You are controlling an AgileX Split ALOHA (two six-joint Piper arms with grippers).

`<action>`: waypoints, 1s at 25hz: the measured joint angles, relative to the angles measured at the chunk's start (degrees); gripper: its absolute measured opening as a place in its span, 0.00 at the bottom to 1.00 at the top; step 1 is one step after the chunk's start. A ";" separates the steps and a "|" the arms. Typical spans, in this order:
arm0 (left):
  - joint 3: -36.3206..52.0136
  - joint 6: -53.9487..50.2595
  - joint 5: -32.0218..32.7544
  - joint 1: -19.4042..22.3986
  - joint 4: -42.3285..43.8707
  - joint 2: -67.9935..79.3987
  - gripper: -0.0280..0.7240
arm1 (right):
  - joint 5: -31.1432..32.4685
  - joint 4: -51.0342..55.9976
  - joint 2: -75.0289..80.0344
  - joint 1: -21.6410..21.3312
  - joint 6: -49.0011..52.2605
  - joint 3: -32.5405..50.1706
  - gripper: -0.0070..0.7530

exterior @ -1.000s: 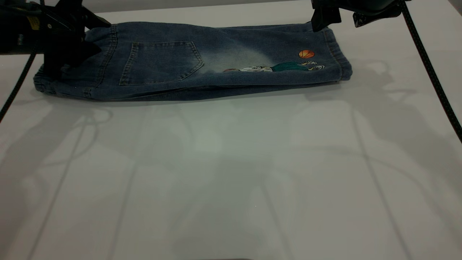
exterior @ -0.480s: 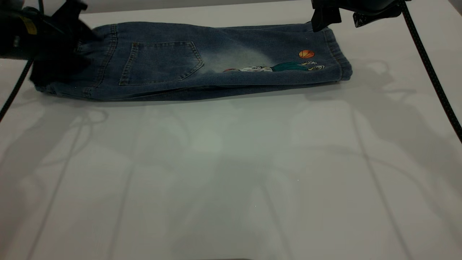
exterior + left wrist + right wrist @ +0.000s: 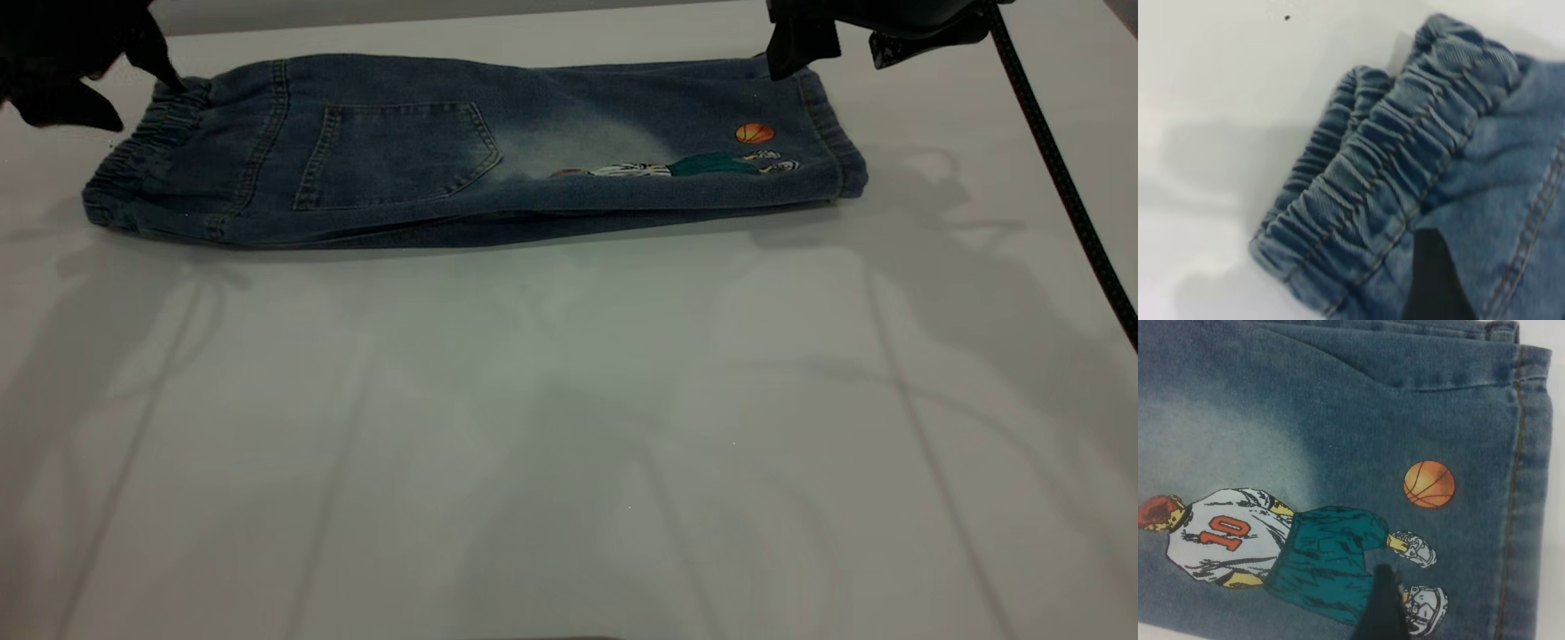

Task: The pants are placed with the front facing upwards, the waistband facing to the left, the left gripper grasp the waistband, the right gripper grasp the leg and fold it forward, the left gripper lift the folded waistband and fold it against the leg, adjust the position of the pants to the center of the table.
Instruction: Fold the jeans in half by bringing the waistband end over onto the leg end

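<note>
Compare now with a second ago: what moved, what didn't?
The left gripper has come up and back off the waistband, which it covered a second ago; the ruched band now lies bare and flat on the table. Whether it ever gripped the cloth I cannot tell. The pants lie as before, folded lengthwise, back pocket and basketball print up. The right gripper has not moved from above the cuff.

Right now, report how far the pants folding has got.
Done: the pants lie folded lengthwise, back pocket and basketball print facing up. In hand: the left claw sits at the far corner of the waistband; it grips nothing. The right claw hovers over the leg cuff. Left: fold the waistband onto the leg and centre the pants on the table.
</note>
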 joint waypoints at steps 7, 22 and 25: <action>-10.87 21.67 24.83 -0.03 -5.58 -0.41 0.58 | 0.11 0.00 0.00 0.00 0.00 0.00 0.73; -24.47 25.82 47.05 2.76 -5.59 -0.41 0.58 | 1.31 0.16 0.00 0.00 0.00 0.00 0.73; -25.93 25.82 48.99 6.08 -5.52 -0.41 0.58 | 1.80 0.47 0.00 0.00 0.00 0.00 0.73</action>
